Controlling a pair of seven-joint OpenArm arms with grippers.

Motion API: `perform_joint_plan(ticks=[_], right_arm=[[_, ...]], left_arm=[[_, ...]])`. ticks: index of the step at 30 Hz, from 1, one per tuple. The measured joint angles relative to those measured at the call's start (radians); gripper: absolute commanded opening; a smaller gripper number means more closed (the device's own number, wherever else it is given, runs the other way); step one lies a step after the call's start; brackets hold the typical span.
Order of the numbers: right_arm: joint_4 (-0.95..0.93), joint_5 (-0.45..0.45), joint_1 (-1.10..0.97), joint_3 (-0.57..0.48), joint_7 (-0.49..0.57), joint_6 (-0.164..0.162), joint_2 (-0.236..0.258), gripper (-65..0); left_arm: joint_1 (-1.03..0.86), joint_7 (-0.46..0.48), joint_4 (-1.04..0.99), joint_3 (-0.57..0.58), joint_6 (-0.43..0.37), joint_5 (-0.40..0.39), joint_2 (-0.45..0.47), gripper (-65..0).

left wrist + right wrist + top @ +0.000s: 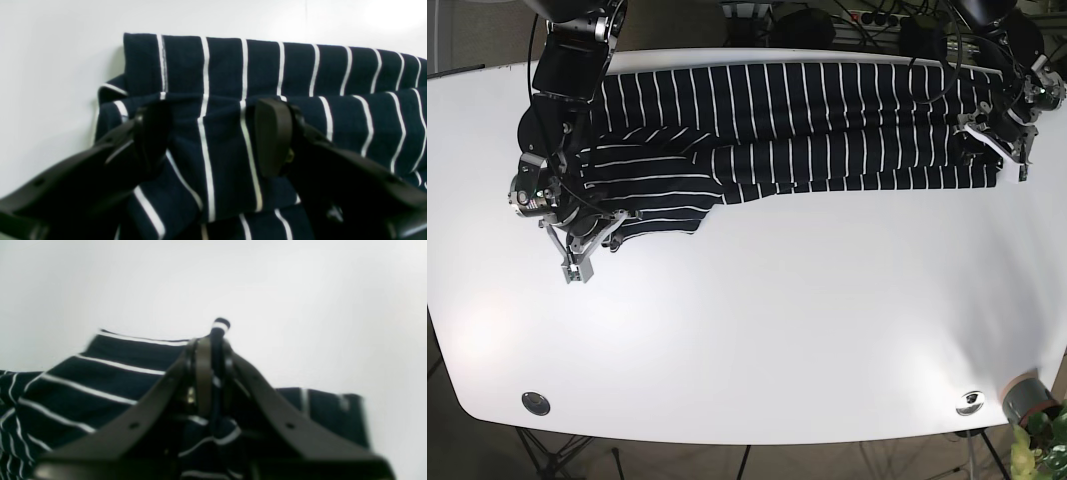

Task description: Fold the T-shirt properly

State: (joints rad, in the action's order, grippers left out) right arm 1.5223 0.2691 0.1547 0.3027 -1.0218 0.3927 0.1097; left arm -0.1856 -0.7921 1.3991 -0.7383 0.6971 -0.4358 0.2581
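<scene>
Navy striped T-shirt (807, 125) spread along the far side of the white worktop (777, 320). Right tool (213, 340) clamped on a pinch of its fabric. Left tool (213, 133) part open over the shirt's other end, fabric between the jaws.

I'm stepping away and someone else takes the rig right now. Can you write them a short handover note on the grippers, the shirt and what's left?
Right gripper: shut on the T-shirt, pinching a bit of striped fabric near the sleeve end, as the base view shows.
Left gripper: open, its fingers straddling the cloth at the shirt's other end without clamping it.
The shirt lies stretched lengthwise along the far edge of the white table, already folded into a long band; the sleeve side by the right gripper is bunched.
Left to do: fold the band across its length into a compact stack and smooth it.
</scene>
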Motion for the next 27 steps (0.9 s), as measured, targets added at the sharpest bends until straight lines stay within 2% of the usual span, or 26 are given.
perform_joint_plan(ticks=[5,8,12,17,22,27], right_arm=[[0.163,-0.002,-0.081,0.001,-0.030,-0.001,-0.006,-61.7],[0.246,-0.007,-0.139,0.002,-0.041,-0.030,-0.026,-61.7],[0.376,-0.006,-0.240,0.004,-0.047,-0.045,-0.047,-61.7],[0.460,-0.002,-0.345,0.008,-0.045,-0.046,-0.078,-61.0],[0.460,0.001,-0.410,0.125,-0.024,-0.035,-0.134,-61.0],[0.451,-0.006,-0.437,0.211,-0.001,-0.037,-0.144,-60.9]], left_arm=[[0.001,0.000,-0.001,0.001,0.000,0.000,0.000,-27.2],[0.001,0.000,-0.001,0.002,0.000,0.002,0.000,-27.2],[0.003,0.000,-0.002,0.002,0.000,0.002,0.002,-27.2],[0.000,-0.003,-0.002,0.003,0.000,0.005,0.016,-27.2],[0.000,-0.008,-0.005,0.005,0.000,0.011,0.035,-27.2],[0.000,-0.007,-0.005,0.004,0.000,0.013,0.047,-27.2]])
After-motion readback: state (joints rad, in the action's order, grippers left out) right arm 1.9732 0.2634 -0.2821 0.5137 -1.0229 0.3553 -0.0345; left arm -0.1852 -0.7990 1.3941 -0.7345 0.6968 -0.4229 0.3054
